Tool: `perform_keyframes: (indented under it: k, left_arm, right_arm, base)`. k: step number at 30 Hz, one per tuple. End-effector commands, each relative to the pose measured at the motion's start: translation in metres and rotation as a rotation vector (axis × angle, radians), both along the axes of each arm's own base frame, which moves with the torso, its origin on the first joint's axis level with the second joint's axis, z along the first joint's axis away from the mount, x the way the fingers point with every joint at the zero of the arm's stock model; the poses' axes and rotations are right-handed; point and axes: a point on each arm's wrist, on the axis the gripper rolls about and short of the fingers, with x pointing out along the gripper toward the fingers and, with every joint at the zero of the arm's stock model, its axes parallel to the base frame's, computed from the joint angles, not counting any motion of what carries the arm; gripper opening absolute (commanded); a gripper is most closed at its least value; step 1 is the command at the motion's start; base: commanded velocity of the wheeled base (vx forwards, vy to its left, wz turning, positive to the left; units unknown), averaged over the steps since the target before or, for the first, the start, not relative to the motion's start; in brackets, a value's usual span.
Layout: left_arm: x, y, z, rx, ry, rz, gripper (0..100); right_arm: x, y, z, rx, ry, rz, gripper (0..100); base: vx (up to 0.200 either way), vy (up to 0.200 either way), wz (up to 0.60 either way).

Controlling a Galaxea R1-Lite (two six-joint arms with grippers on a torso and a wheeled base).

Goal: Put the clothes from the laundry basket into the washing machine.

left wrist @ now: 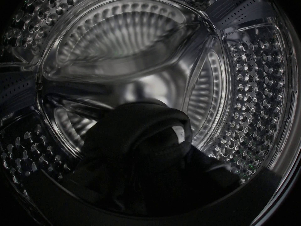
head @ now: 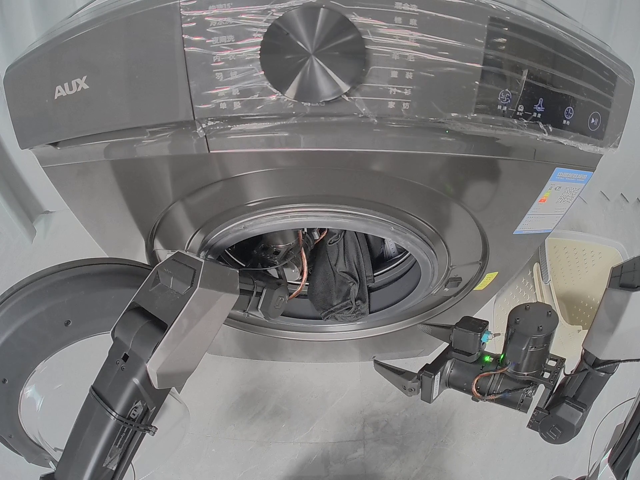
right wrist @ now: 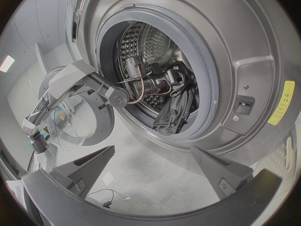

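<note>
One dark garment [head: 340, 275] drapes over the washing machine [head: 333, 168] rim at the left gripper [right wrist: 174, 76], grip untellable; likely push deeper next. Right gripper [head: 398, 345]: fingers spread, empty.

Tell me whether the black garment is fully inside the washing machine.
Not fully. The black garment hangs over the door seal, its lower end outside the drum.
</note>
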Motion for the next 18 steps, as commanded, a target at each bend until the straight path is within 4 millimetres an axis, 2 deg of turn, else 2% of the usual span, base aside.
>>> perform_keyframes:
  k: [1,5,7,12,18]
  left_arm:
    - [-0.016,0.001,0.003,0.032,0.069,-0.016,100]
    - [-0.042,0.006,0.002,0.101,0.188,-0.072,100]
    - [-0.05,0.007,0.005,0.113,0.205,-0.088,100]
    - [-0.083,0.012,0.013,0.195,0.301,-0.171,100]
    - [-0.097,0.004,0.004,0.244,0.323,-0.22,100]
  right_arm:
    - [0.0,0.0,0.0,0.0,0.001,-0.001,100]
    - [0.0,0.0,0.0,0.002,-0.002,-0.001,100]
    - [0.0,0.0,0.0,0.002,-0.002,-0.001,100]
    - [0.0,0.0,0.0,0.001,-0.003,0.0,100]
    - [0.0,0.001,0.001,0.002,-0.005,0.001,100]
  base:
    - [0.0,0.0,0.0]
    - [0.0,0.0,0.0]
    - [0.0,0.0,0.0]
    - [0.0,0.0,0.0]
    - [0.0,0.0,0.0]
